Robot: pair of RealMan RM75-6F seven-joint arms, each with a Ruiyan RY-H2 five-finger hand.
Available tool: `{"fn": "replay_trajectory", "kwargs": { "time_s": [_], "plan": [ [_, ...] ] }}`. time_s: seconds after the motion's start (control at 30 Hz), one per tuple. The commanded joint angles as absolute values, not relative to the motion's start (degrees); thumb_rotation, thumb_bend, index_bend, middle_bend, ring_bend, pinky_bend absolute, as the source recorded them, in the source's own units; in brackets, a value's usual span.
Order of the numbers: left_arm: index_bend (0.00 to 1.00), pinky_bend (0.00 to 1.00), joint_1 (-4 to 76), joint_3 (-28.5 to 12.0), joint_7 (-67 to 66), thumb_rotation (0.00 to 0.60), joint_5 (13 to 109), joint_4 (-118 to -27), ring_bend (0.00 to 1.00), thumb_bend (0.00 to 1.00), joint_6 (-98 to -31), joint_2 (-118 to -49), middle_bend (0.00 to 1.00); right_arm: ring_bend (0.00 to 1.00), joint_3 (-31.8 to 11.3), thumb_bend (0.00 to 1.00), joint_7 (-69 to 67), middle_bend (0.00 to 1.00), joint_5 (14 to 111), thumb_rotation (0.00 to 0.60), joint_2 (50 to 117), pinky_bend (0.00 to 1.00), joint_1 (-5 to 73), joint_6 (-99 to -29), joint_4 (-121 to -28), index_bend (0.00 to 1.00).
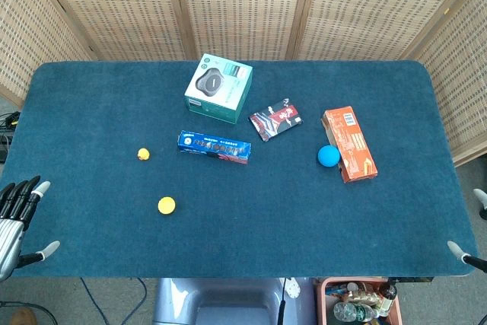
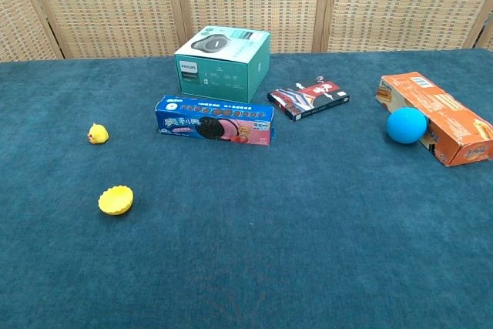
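My left hand (image 1: 17,222) shows at the lower left edge of the head view, off the table's left front corner, fingers apart and holding nothing. Of my right hand (image 1: 470,253) only fingertips show at the lower right edge, spread and empty, near the table's right front corner. The chest view shows neither hand. Nearest my left hand lie a yellow cup-shaped mould (image 1: 167,205) (image 2: 116,199) and a small yellow duck (image 1: 143,154) (image 2: 97,134). Nearest my right hand are an orange box (image 1: 348,144) (image 2: 436,116) and a blue ball (image 1: 329,156) (image 2: 406,125) touching its left side.
A teal speaker box (image 1: 219,87) (image 2: 222,63) stands at the back centre of the blue table (image 1: 251,234). In front of it lies a blue biscuit pack (image 1: 214,147) (image 2: 215,121), and to the right a dark red-and-black packet (image 1: 275,120) (image 2: 308,99). Wicker screens (image 1: 243,5) close the far side.
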State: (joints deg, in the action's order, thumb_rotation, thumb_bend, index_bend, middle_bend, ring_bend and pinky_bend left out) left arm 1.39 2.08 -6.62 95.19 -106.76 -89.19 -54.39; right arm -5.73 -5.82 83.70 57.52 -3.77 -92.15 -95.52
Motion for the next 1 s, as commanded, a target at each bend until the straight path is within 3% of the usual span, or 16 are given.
{"fn": "replay_trajectory", "kwargs": {
  "time_s": [0.03, 0.27, 0.5, 0.7, 0.9, 1.0],
  "plan": [
    [0.0, 0.0, 1.56, 2.16, -6.23, 0.6, 94.97, -106.79, 0.0, 0.0, -88.67, -54.24, 0.0, 0.0, -5.82, 0.0, -5.66, 0.0, 83.58, 0.6, 57.61, 0.0, -3.76, -92.22, -95.49, 0.0],
    [0.0, 0.0, 4.4, 0.51, -5.6, 0.6, 91.23, -106.31, 0.0, 0.0, -83.85, -54.49, 0.0, 0.0, -6.12, 0.0, -6.2, 0.0, 82.77, 0.6, 57.68, 0.0, -3.54, -91.66, -95.09, 0.0],
    [0.0, 0.0, 15.53, -7.08, -6.42, 0.6, 79.13, -104.32, 0.0, 0.0, -69.1, -58.15, 0.0, 0.0, -7.57, 0.0, -5.51, 0.0, 79.46, 0.6, 58.75, 0.0, -2.03, -88.99, -93.4, 0.0],
    [0.0, 0.0, 26.74, -12.09, -11.67, 0.6, 70.12, -95.68, 0.0, 0.04, -56.91, -65.54, 0.0, 0.0, -8.47, 0.0, -4.31, 0.0, 76.42, 0.6, 59.31, 0.0, -0.73, -86.12, -92.72, 0.0],
    [0.22, 0.0, 33.83, -14.0, -15.82, 0.6, 61.87, -87.08, 0.0, 0.14, -49.7, -72.23, 0.0, 0.0, -8.9, 0.0, -3.37, 0.0, 74.99, 0.6, 59.63, 0.0, -0.11, -84.93, -92.47, 0.0],
    [0.25, 0.0, 37.7, -14.3, -18.27, 0.6, 57.36, -79.86, 0.0, 0.18, -46.3, -77.02, 0.0, 0.0, -9.27, 0.0, -2.81, 0.0, 73.55, 0.6, 59.79, 0.0, -0.03, -84.46, -92.17, 0.0]
  ]
}}
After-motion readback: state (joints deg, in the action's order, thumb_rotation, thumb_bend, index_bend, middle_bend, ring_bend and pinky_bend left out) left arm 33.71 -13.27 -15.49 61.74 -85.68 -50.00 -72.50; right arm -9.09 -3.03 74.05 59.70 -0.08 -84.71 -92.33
